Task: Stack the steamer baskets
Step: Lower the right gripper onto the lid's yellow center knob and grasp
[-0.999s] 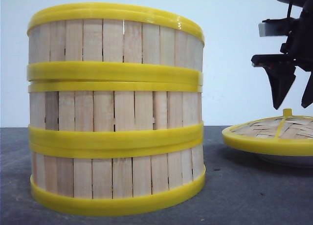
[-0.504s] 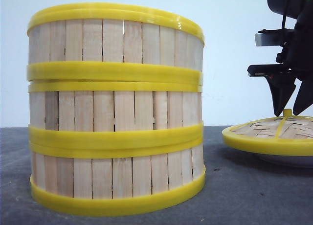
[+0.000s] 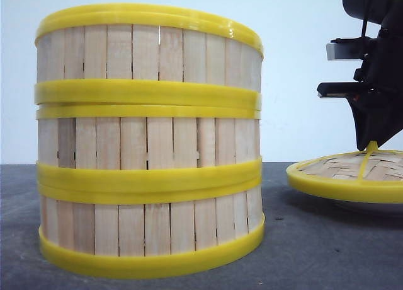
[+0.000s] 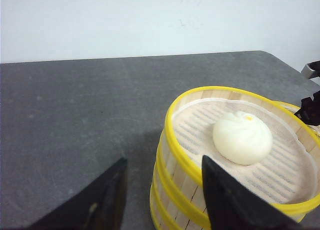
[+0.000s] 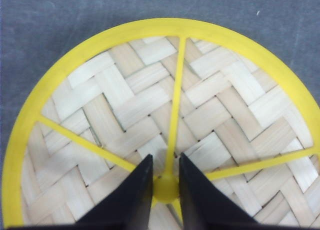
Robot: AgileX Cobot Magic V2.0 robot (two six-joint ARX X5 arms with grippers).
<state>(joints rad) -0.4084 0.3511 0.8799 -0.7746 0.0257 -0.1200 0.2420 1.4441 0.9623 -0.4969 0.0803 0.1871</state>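
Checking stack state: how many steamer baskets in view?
3, all in one stack on the table: bottom basket, middle basket, top basket. The top one holds a white bun. No others visible; the lid sits apart on the right.

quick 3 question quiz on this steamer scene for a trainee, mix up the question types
1. True or false: the steamer baskets stand stacked three high.
2. What lies in the top basket? A) a white bun B) a spoon C) nothing
3. Fill in: the right gripper has its fingers on either side of the lid's yellow ____.

Key
1. True.
2. A, a white bun on the liner.
3. Knob, at the centre of the woven lid. The left gripper is open beside the stack.
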